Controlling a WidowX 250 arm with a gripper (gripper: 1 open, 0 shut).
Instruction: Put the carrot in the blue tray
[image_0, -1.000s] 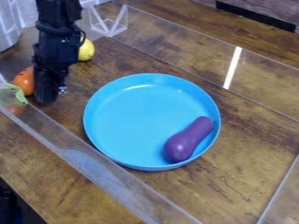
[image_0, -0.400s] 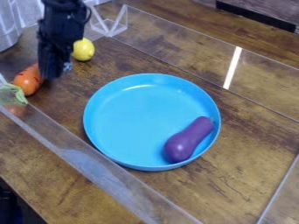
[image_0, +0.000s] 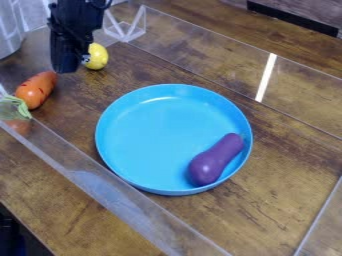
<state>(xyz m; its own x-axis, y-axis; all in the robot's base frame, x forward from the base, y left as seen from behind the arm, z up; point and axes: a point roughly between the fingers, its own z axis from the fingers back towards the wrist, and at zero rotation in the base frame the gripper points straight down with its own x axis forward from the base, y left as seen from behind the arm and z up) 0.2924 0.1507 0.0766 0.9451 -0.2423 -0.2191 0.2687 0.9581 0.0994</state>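
The carrot lies on the wooden table at the far left, orange with its green top pointing toward the front left. My gripper hangs dark just above and behind the carrot and holds nothing; its fingers are too dark to show whether they are open or shut. The blue tray sits in the middle of the table, to the right of the carrot.
A purple eggplant lies inside the tray at its right front. A yellow lemon sits right beside the gripper. A clear plastic stand is at the back, and a transparent strip runs along the table's front left.
The gripper has lifted up and back from the carrot's side toward the lemon. The carrot, partly hidden before, now shows in full on the table.
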